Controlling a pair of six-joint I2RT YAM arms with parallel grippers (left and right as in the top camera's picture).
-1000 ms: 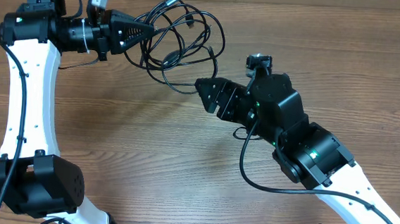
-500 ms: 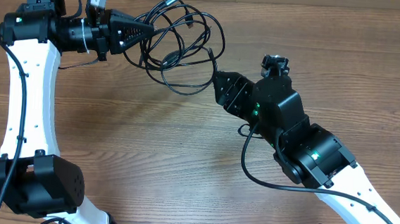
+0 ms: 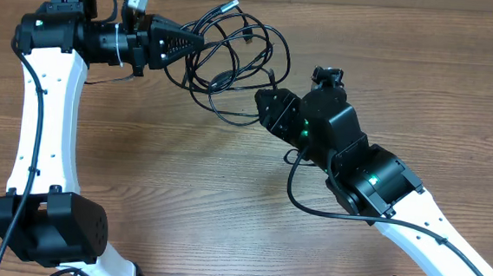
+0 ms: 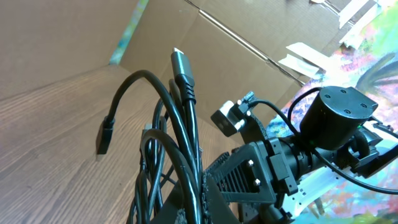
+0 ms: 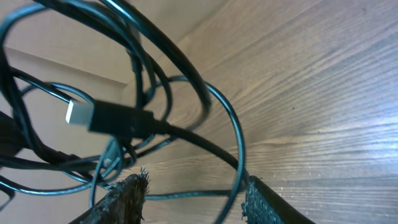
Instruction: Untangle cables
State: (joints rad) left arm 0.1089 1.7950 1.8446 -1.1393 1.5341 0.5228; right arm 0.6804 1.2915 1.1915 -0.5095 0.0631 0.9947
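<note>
Wooden table (image 3: 182, 181); apparently a cardboard panel (image 4: 62, 37) behind.

Far centre: cables (image 3: 235, 55) bunch in a loose tangle at the left tool (image 3: 186, 41), loops spreading right and nearward. No clean way through them. Right tool (image 3: 262, 104) sits just beside the tangle's near-right edge, fingers apart, one strand crossing the gap. Left arm (image 3: 47, 124) walls off the left side. Right arm (image 3: 374, 177) fills near right. Bench (image 3: 182, 186) bare between the arms, also at far right.
</note>
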